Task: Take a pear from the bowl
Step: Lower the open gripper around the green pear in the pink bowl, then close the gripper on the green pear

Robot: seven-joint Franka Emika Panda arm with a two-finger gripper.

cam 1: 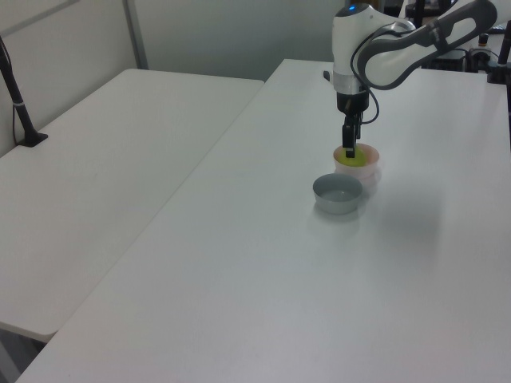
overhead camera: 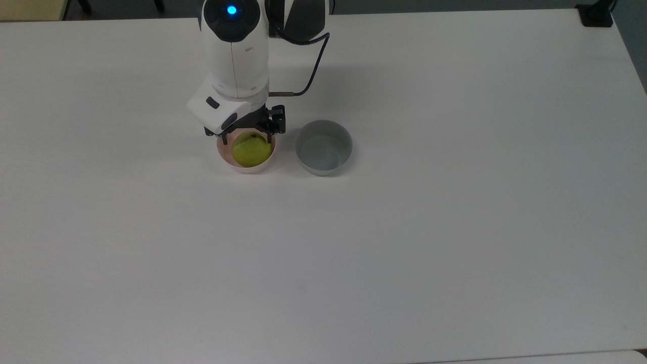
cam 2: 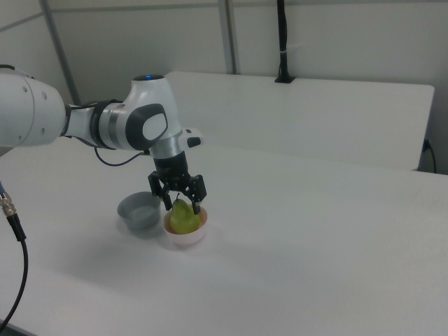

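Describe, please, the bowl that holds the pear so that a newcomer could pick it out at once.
On the large white table, two small round bowls stand side by side below the white robot arm. The one meant is the pale pink bowl, right under the open gripper, with the yellow-green pear inside. Its neighbour, the grey bowl on the top view's right, has nothing in it.

Grey bowl (overhead camera: pixel 323 147) just beside pink bowl (overhead camera: pixel 246 166)

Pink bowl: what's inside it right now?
The pink bowl holds the pear, with the open claw straddling its top. The bowl's floor under the pear is covered.
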